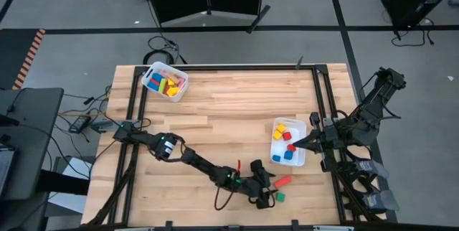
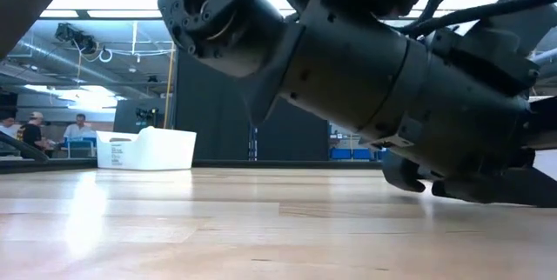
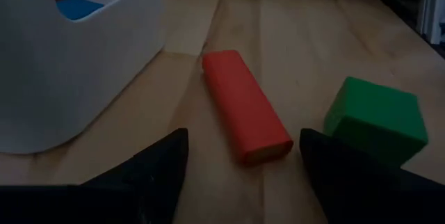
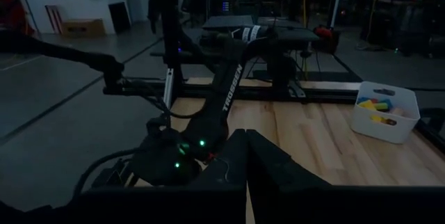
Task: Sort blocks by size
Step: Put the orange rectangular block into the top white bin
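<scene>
Blocks [image 1: 281,181] on pale wood table [image 1: 229,109]; people seated beyond.

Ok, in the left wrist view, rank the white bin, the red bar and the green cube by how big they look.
Largest to smallest as they appear:
1. White bin, by far, though it is cut off at the edge.
2. Red bar, longer than the cube.
3. Green cube, shorter but chunkier; its nearness to the camera makes second and third unsure.

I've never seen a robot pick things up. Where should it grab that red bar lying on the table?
Probably across the middle of the red bar, from above. It lies flat and long, with bare wood along both long sides, and the left tool is already open astride its near end.
</scene>
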